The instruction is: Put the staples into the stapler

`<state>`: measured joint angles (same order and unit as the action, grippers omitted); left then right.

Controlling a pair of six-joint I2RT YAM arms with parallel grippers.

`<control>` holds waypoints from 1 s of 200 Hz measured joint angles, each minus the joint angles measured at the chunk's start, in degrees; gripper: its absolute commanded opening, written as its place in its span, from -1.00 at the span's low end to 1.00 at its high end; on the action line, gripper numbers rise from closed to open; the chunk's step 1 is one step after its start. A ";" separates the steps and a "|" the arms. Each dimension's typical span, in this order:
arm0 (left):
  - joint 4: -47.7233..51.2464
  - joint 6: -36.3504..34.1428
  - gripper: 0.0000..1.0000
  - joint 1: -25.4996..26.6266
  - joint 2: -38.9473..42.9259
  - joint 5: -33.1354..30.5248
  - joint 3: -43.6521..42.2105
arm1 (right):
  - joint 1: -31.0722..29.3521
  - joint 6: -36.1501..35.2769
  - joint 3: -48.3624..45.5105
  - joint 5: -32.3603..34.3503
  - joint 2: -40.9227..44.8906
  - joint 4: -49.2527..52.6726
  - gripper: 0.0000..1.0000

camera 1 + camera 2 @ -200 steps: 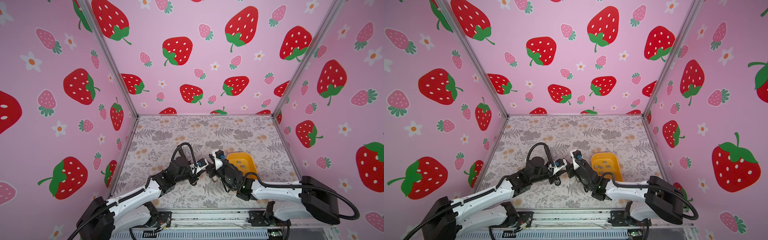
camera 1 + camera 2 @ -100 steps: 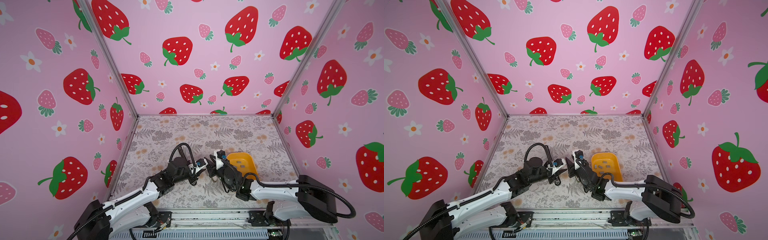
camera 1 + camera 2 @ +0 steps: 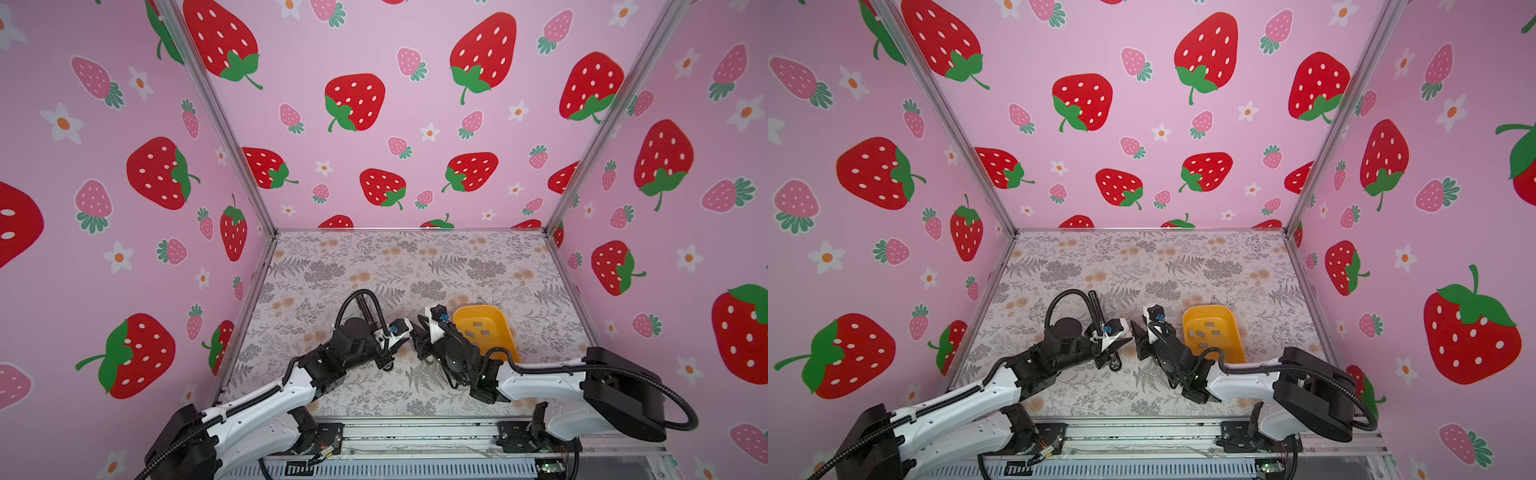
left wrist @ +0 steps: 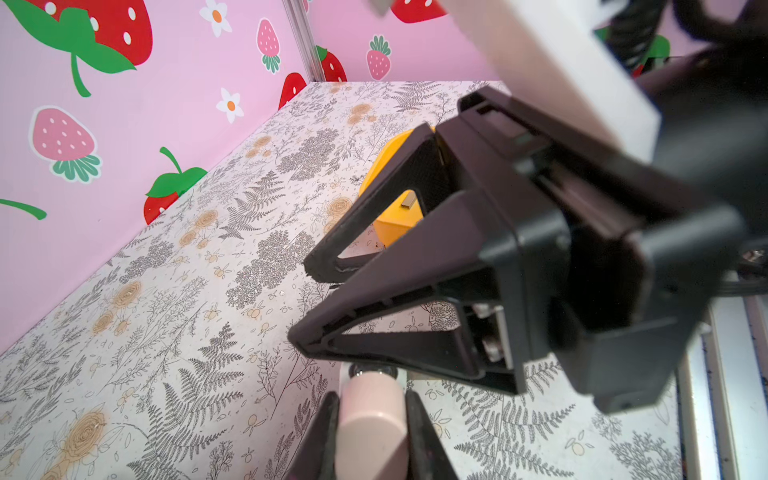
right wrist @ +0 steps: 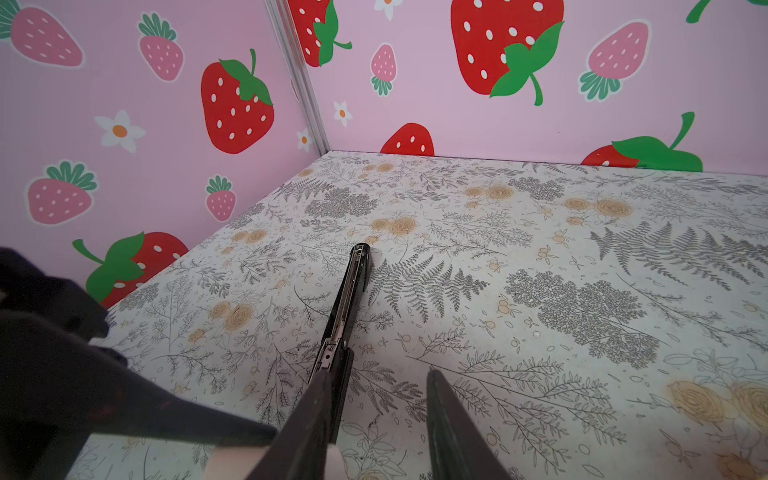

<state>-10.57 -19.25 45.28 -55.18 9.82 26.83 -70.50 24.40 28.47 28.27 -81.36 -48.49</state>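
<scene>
My left gripper [image 4: 371,395] is shut on the pale pink body of the stapler [image 4: 370,428]. The stapler is hinged open, and its black and metal rail [image 5: 347,303] stretches away over the table; it shows in both top views [image 3: 365,307] [image 3: 1096,309]. My right gripper [image 5: 380,376] stands open just to the right of the left one, tips almost meeting it [image 3: 417,332] [image 3: 1138,332]. One of its fingers lies along the rail's near end, and only table shows between its jaws. The staples [image 3: 478,325] [image 3: 1209,324], small grey strips, lie in the yellow tray [image 3: 509,340]. The left wrist view shows a single strip [image 4: 409,203].
The yellow tray [image 3: 1235,345] sits close behind the right gripper, on the right half of the floral table [image 3: 415,262]. Pink strawberry walls [image 3: 374,124] close the table in at the back and on both sides. A metal rail [image 3: 415,436] runs along the front edge.
The right gripper has edged slightly away from the left gripper. The left gripper holds the stapler as before.
</scene>
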 measured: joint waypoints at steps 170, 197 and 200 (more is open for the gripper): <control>-0.35 0.00 -1.00 -0.02 1.46 -0.74 0.00 | -0.07 0.28 0.52 0.35 -1.09 -2.58 -0.21; -0.28 -0.02 -1.00 -0.07 1.46 -0.83 -0.02 | -0.07 0.28 0.59 0.59 -1.49 -2.99 -0.21; -0.28 -0.02 -1.00 -0.07 1.46 -0.83 0.00 | -0.07 0.31 0.61 0.61 -1.51 -2.99 -0.21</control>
<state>-10.85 -19.27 45.21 -53.71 8.99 26.83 -70.57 24.71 29.08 28.88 -82.87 -51.48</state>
